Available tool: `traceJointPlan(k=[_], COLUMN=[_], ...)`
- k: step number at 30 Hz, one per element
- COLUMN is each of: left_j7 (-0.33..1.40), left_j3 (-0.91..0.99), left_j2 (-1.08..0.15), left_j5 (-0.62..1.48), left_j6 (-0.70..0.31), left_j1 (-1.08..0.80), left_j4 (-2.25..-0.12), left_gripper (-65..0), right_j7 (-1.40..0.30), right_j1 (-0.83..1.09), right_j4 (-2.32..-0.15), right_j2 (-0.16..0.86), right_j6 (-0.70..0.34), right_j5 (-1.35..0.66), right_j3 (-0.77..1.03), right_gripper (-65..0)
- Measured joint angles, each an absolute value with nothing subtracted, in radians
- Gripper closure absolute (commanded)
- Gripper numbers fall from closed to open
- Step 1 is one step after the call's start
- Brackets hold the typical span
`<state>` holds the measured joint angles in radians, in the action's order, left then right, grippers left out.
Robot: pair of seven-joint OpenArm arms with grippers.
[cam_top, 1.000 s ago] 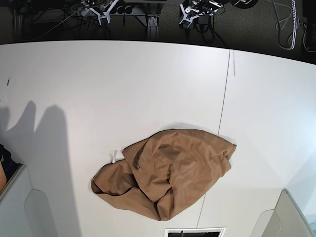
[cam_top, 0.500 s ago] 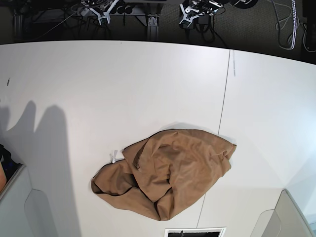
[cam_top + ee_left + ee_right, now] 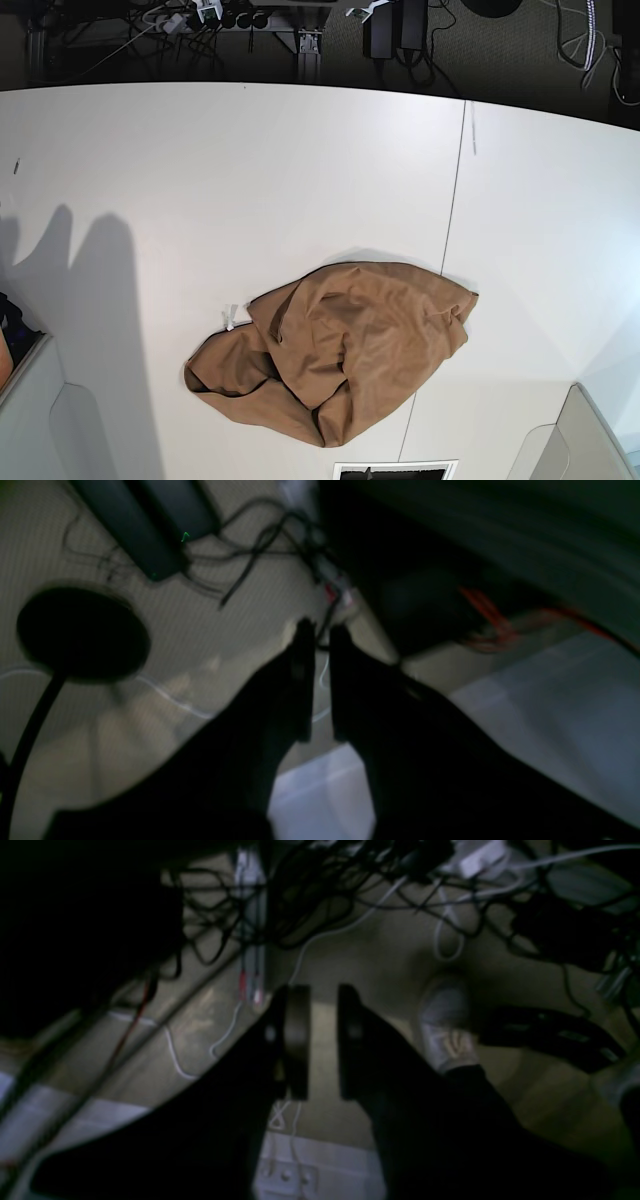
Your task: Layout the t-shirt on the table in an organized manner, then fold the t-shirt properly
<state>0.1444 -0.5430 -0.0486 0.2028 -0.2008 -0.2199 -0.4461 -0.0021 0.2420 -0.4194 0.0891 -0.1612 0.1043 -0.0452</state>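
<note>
Black fingers of the left gripper [image 3: 320, 632] stand nearly together in the left wrist view, a thin sliver of gap between the tips, nothing pinched in it. Behind them only blurred beige floor, dark cables [image 3: 240, 565], a round black base [image 3: 82, 627] on a stem, and a pale grey surface low right. Frame is dim and smeared.

Right gripper [image 3: 320, 1040] reads the same in its own wrist view: flat dark pads facing each other, a narrow slot of floor showing between, nothing held. Past the fingers: a tangle of black and white cords [image 3: 350, 895], and a light-coloured shoe [image 3: 445, 1025] on the floor just right of the gripper.

Neither gripper touches cloth. In the base view the arms barely show, just dark hardware at the top edge beyond the far side of the table.

T-shirt [image 3: 340, 355] lies crumpled on the table [image 3: 250, 170], near the front edge, a bit right of centre. Tan fabric bunched into an uneven lump, folds overlapping, lower-left part rolled under. Small white neck tag [image 3: 232, 318] pokes out at its left side. Its right end crosses the thin dark seam [image 3: 455, 190] running down the tabletop. Grey-white bins [image 3: 45, 420] sit at both front corners, well apart from the shirt. Soft shadows fall on the left of the table.
</note>
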Motion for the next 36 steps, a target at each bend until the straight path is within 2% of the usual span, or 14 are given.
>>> traceJointPlan(k=[8,12,18,24,31,36], left_j7=[0.152,0.21,0.233,0.335,0.415,0.435], left_j3=[-0.472,-0.396,-0.253,-0.105,0.056,0.142], left_j2=[-0.139,-0.147,-0.172,-0.178,-0.342,-0.458], left_j5=[0.193,0.192,0.192,0.195,0.232,0.281], left_j6=[-0.196,-0.205,-0.2,-0.212,-0.204,-0.212], left_j1=[-0.393,-0.494,-0.63,-0.744,-0.811,-0.793], left_j4=[-0.861,-1.045,-1.316,-1.567,-1.851,-1.971], left_gripper=[-9.1,-9.1,-9.1,-9.1,-9.1,-9.1], right_j7=[-0.008,-0.003,-0.012,-0.011,-0.023,-0.026], right_j1=[0.451,0.539,0.664,0.75,0.768,0.672], right_j4=[-0.755,-0.923,-1.16,-1.404,-1.647,-1.755], right_j2=[0.179,0.23,0.298,0.358,0.448,0.471], right_j6=[-0.393,-0.459,-0.468,-0.472,-0.474,-0.478], right_j5=[0.053,-0.009,-0.035,-0.056,-0.115,-0.178], right_j3=[-0.045,-0.045,-0.046,-0.046,-0.046,-0.046], right_gripper=[-8.7,-8.7,-8.7,-8.7,-8.7,-8.7])
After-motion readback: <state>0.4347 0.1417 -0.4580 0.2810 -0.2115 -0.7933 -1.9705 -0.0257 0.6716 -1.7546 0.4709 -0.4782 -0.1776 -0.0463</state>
